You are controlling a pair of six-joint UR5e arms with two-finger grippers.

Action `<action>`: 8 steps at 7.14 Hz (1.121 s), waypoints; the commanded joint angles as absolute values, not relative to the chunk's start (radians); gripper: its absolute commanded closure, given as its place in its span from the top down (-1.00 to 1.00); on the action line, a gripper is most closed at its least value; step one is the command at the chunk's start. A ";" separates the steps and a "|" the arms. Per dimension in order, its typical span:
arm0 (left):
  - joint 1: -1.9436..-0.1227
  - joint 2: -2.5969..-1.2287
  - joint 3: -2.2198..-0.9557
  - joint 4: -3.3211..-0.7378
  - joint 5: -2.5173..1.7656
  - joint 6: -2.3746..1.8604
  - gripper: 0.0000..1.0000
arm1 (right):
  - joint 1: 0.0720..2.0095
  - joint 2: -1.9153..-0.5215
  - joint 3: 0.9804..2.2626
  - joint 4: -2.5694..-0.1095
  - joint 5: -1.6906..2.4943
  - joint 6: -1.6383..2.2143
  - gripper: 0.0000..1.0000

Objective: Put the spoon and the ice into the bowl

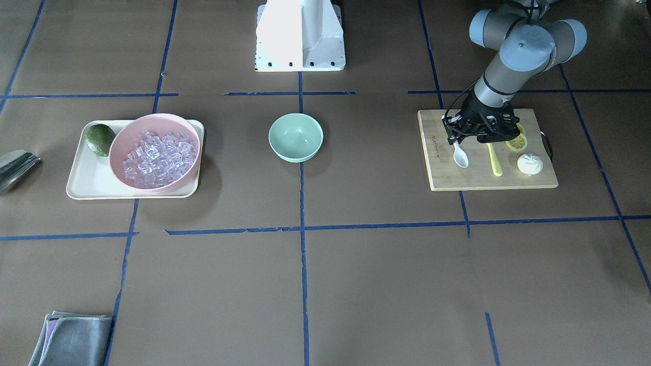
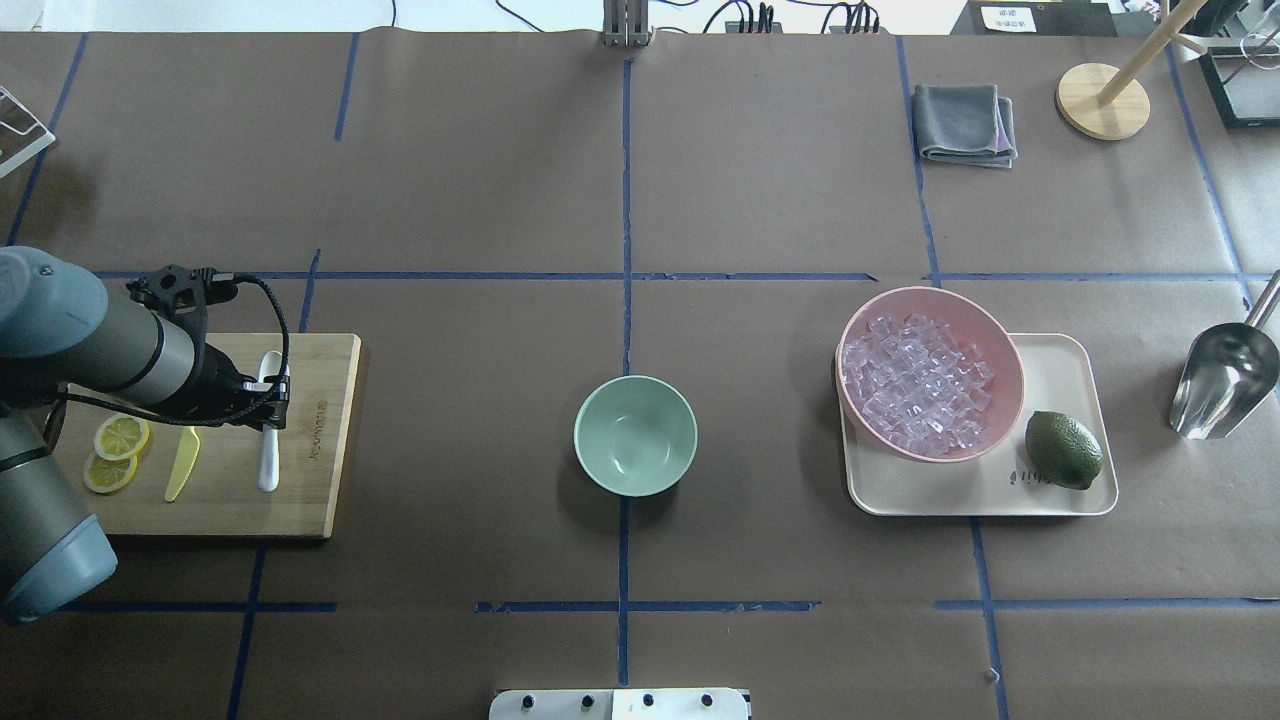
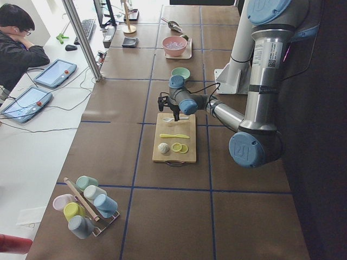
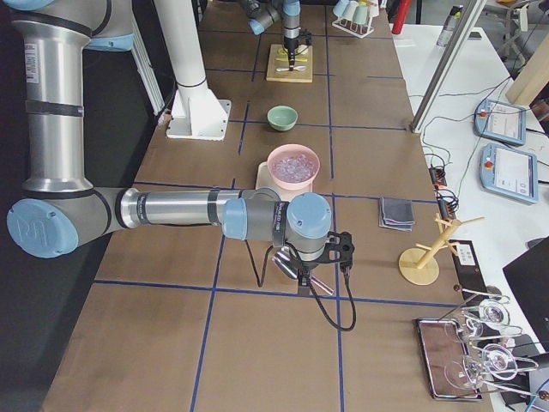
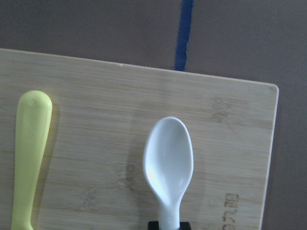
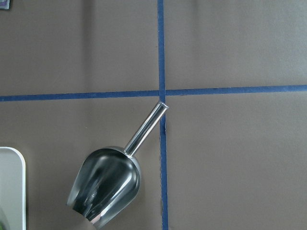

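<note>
The white spoon (image 5: 169,158) is held just above the wooden cutting board (image 2: 320,450), scoop toward the table's far side. My left gripper (image 2: 272,400) is down over its handle, and in the left wrist view the black fingertips (image 5: 152,224) sit tight against the handle. The mint-green bowl (image 2: 635,435) stands empty at the table's middle. The ice (image 2: 920,385) fills a pink bowl (image 2: 930,293) on a cream tray (image 2: 1055,360). My right gripper (image 4: 316,268) hovers over a metal scoop (image 6: 108,184); it is open.
A yellow-green knife (image 2: 182,465), lemon slices (image 2: 115,450) and a white bun (image 1: 530,163) share the board. An avocado (image 2: 1063,450) sits on the tray. A folded grey cloth (image 2: 962,122) and a wooden stand (image 2: 1100,100) are at the far right.
</note>
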State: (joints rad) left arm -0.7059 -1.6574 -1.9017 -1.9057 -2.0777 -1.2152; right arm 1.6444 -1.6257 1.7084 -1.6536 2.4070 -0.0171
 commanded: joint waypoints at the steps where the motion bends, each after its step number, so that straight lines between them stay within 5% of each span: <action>1: -0.744 -1.785 -2.015 -1.631 -2.128 -1.215 -1.00 | 1.626 -1.612 1.721 -1.652 2.393 -0.015 0.99; 5: -0.622 -2.092 -1.965 -1.519 -2.117 -1.441 -1.00 | 1.524 -1.567 1.850 -1.663 2.386 0.127 0.99; 8: -0.531 -2.268 -1.806 -1.528 -2.065 -1.480 -1.00 | 1.429 -1.559 1.908 -1.651 2.395 0.287 0.99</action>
